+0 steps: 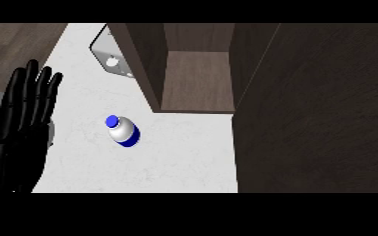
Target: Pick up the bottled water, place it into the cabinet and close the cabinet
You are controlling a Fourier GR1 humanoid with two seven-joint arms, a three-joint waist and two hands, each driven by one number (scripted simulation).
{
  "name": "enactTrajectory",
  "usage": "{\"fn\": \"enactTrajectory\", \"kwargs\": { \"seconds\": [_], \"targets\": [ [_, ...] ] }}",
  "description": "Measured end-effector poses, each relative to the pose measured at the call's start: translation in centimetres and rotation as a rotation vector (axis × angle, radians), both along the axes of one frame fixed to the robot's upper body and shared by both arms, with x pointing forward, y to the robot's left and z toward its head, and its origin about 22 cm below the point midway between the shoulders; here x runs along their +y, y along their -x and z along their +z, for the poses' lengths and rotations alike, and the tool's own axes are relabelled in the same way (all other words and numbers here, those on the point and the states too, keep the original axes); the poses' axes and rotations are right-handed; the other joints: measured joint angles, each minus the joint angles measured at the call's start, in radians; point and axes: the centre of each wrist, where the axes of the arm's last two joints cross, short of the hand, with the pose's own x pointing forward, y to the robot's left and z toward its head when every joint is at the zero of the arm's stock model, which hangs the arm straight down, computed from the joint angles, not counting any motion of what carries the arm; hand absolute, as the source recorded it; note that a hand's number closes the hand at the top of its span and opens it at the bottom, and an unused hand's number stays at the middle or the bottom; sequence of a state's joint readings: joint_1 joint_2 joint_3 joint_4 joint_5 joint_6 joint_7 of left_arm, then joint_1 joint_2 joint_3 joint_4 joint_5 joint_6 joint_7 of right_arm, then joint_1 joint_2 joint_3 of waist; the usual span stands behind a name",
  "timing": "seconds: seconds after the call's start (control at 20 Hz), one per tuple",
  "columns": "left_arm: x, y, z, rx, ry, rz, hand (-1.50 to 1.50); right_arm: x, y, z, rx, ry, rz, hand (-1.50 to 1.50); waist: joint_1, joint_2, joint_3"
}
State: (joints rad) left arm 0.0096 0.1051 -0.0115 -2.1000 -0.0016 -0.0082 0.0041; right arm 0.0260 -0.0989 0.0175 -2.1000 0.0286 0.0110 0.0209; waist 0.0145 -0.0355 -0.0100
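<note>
white marbled tabletop fills the middle of the head view, with dark wood at the upper left corner and a large dark brown panel covering the right side. bottle stands on the tabletop left of centre, seen from above, its blue cap toward the upper left, a white body and a blue band at its lower edge. it is free of any hand. cabinet sits above and to the right of the bottle, its open compartment showing a brown wooden floor and dark side walls. a grey rounded object lies on the tabletop just left of the cabinet wall. left hand shows at the left edge, fingers straight and spread, pointing up, holding nothing and well apart from the bottle. right hand does not show.
</note>
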Motion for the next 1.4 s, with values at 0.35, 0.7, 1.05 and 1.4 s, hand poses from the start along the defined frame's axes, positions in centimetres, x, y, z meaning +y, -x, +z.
{"fn": "enactTrajectory", "kwargs": {
  "seconds": [0.35,0.7,1.05,1.4],
  "targets": [
    [-0.6,0.3,-0.6,0.014,0.043,0.306,-1.5,-0.1,1.6,0.4,-0.011,-0.073,0.069,-1.5,-0.015,0.028,0.009],
    [-4.0,1.2,-1.2,0.17,0.18,0.467,-1.5,0.3,5.4,0.2,0.17,-0.146,0.173,-1.5,-0.027,0.03,0.011],
    [-7.8,2.3,-1.1,0.229,0.201,0.529,-1.5,0.0,8.6,0.9,0.233,-0.145,0.176,-1.5,-0.025,0.032,0.011],
    [-9.9,3.9,-2.2,0.273,0.192,0.578,-1.5,-0.4,10.0,0.1,0.261,-0.132,0.178,-1.5,-0.024,0.032,0.011]
  ]
}}
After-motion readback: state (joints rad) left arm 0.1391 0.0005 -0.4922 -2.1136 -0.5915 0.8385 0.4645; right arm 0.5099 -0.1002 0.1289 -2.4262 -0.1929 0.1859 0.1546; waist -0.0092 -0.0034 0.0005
